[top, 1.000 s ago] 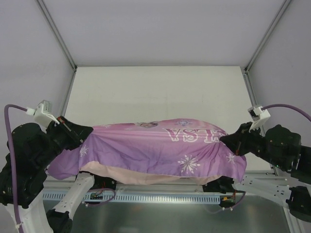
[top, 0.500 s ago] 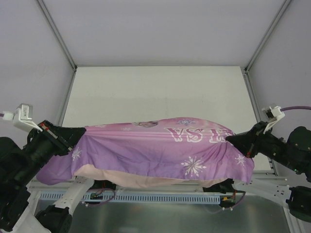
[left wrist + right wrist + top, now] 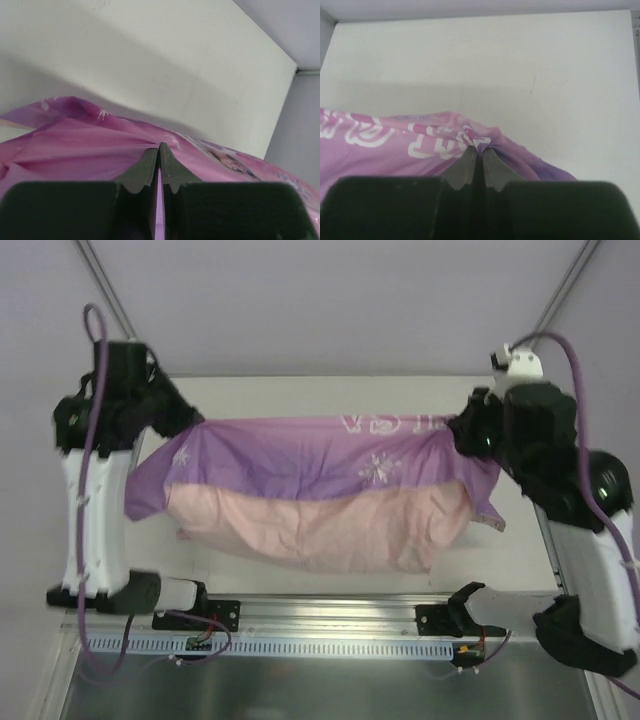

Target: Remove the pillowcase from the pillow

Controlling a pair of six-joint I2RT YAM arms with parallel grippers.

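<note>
Two-tone pillowcase [image 3: 315, 490]: purple top, pink btm.

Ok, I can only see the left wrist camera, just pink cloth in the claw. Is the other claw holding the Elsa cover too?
Observer: Yes, the right gripper is shut on the pillowcase, right beside the white letters.
Operator: Is it lifted up?
Observer: Yes. The top camera shows it stretched between the left gripper and the right one, its pale pink side sagging below them.
</note>
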